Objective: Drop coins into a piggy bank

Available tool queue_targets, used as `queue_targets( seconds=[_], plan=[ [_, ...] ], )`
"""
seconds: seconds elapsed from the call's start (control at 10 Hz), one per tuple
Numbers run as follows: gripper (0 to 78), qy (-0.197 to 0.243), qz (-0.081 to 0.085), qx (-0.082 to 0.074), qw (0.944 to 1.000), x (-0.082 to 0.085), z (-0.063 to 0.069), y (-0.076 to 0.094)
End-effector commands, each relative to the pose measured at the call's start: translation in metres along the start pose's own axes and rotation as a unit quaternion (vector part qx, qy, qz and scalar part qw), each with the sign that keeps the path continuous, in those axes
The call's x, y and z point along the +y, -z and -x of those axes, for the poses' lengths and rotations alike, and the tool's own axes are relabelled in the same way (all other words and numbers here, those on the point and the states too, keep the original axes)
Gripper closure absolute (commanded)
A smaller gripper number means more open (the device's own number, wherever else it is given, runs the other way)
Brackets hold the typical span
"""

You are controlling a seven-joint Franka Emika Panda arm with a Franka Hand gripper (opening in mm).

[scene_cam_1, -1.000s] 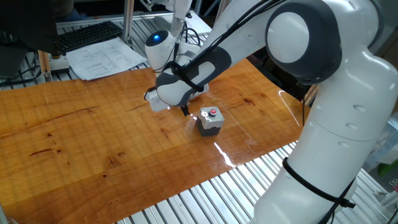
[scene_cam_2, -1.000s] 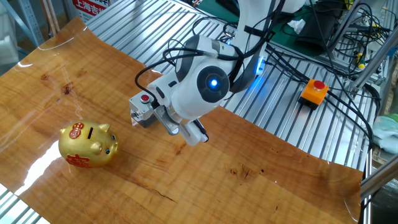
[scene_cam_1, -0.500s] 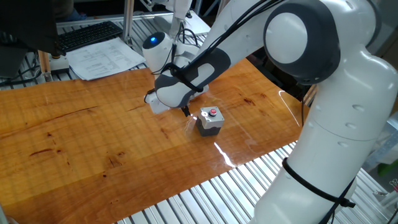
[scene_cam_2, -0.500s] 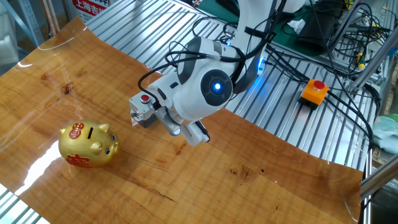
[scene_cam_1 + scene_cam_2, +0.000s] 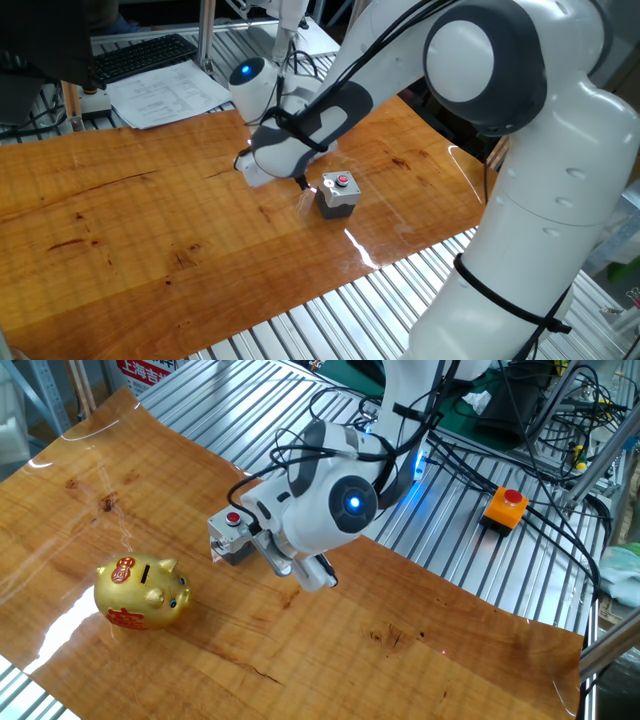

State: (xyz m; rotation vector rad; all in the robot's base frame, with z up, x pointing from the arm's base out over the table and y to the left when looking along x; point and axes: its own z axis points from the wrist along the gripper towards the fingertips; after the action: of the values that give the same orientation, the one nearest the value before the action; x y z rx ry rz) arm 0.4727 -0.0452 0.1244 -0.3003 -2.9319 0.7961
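Note:
The golden piggy bank with red markings and a slot on top stands on the wooden table near its front left edge; it does not show in the one fixed view. My gripper hangs low over the table, to the right of the pig and just beside a grey box. In the one fixed view the gripper shows only as a dark tip under the wrist. The arm hides how the jaws stand. No coins are visible.
A grey box with a red button stands by the gripper, also in the one fixed view. An orange emergency button and cables lie on the metal rails. A keyboard and papers lie beyond the table's far edge.
The wrist has turned and shifted slightly; the gripper stays next to the grey box. The piggy bank and the box have not moved.

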Motion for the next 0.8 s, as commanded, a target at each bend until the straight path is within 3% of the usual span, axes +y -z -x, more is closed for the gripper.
queue_targets(
  seconds=[0.1,0.2,0.8],
  plan=[
    [77.6,-0.005,-0.012,-0.005,0.9999,-0.0029,-0.0063,-0.0046],
    [77.6,-0.004,-0.020,-0.007,0.9998,-0.0044,-0.0080,-0.0045],
    [77.6,0.000,-0.027,-0.007,0.9996,-0.0107,-0.0150,-0.0050]
  ],
)
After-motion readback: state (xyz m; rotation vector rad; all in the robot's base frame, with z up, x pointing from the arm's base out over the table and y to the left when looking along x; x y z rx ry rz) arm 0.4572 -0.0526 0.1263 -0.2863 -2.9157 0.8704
